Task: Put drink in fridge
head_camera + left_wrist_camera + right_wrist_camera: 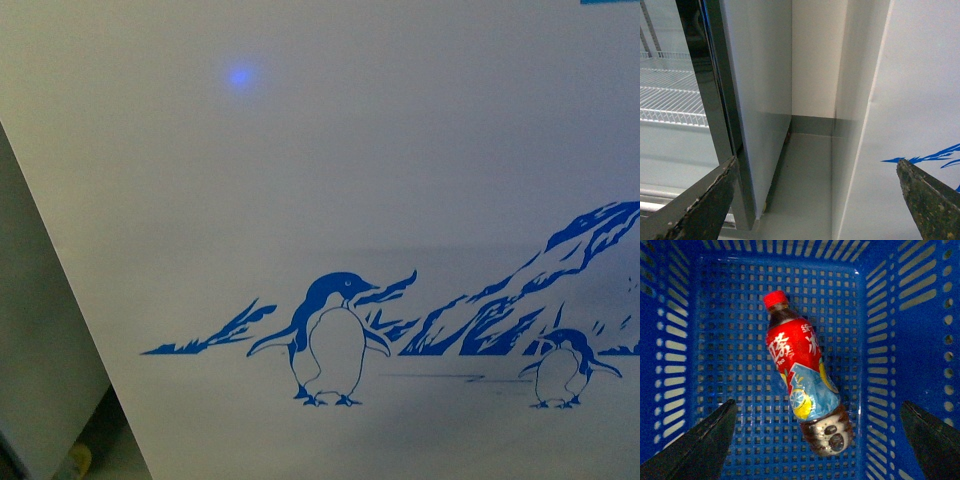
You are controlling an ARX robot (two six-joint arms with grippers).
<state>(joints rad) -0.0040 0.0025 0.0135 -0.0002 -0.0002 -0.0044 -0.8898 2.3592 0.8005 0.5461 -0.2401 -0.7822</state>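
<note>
Fridge (300,180) top beyond front view's edge; yellowish blur (78,461) beside it, unidentifiable.

Fingers (700,210) spread wide, facing the gap (807,170) between cabinet (760,100) and fridge (910,100).

Smooth, matt white fridge (300,150); glossy plastic-wrapped bottle (802,375); hard, slightly shiny blue plastic basket (890,340)

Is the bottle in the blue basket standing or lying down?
Lying down. The bottle rests on its side on the floor of the blue basket, its label and red cap showing lengthwise.
</note>
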